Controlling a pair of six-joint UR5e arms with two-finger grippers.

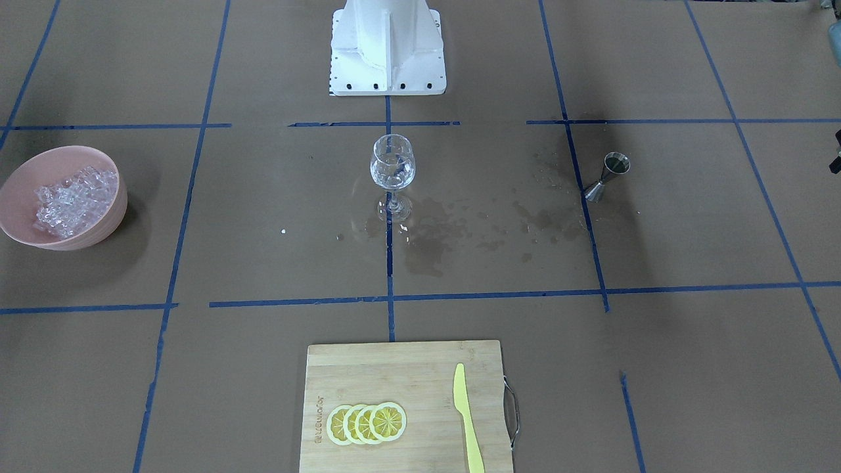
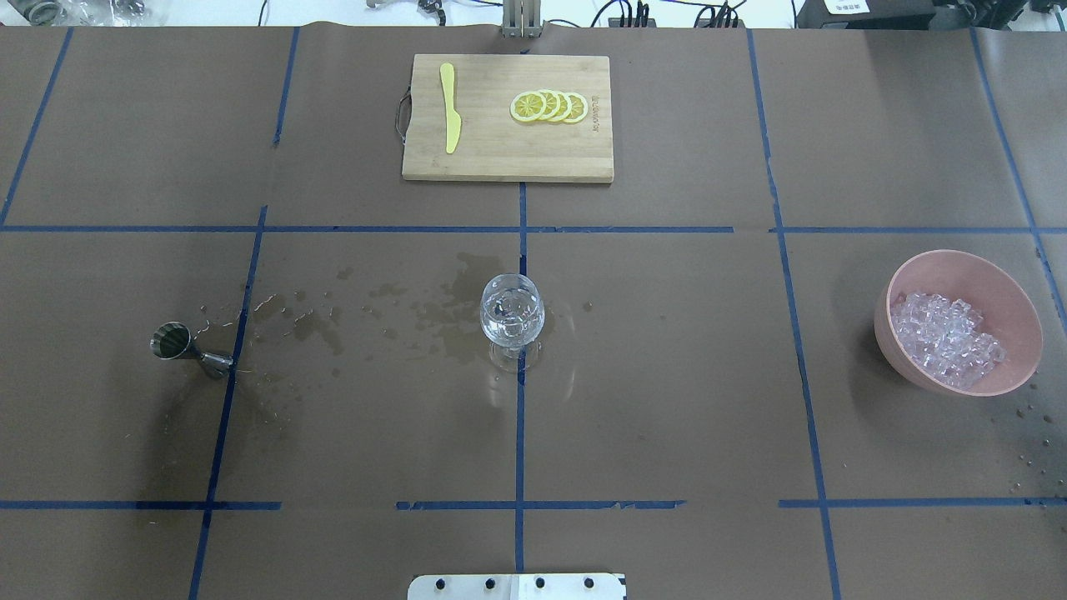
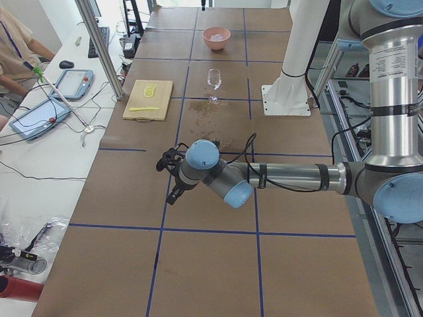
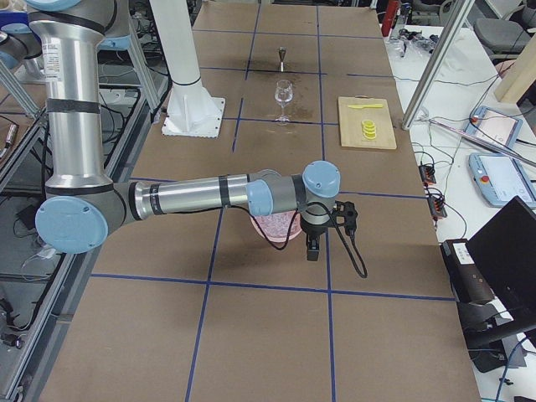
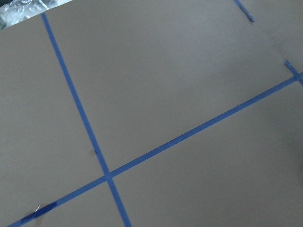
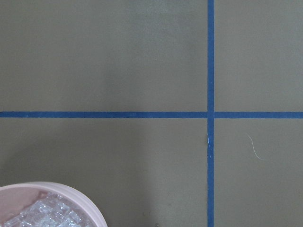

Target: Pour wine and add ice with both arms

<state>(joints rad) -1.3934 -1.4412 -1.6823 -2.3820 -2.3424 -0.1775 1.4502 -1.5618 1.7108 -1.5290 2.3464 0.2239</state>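
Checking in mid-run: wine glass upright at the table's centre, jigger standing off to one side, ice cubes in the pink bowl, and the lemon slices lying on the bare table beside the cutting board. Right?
One slip: the lemon slices lie on the cutting board, overlapping in a row near the yellow knife, as the overhead exterior view shows. The wine glass, jigger, ice and pink bowl are as you say.

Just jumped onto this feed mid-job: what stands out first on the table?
A wine glass stands at the table's centre amid wet splash stains trailing toward the metal jigger on the robot's left. A pink bowl heaped with ice sits on the right.
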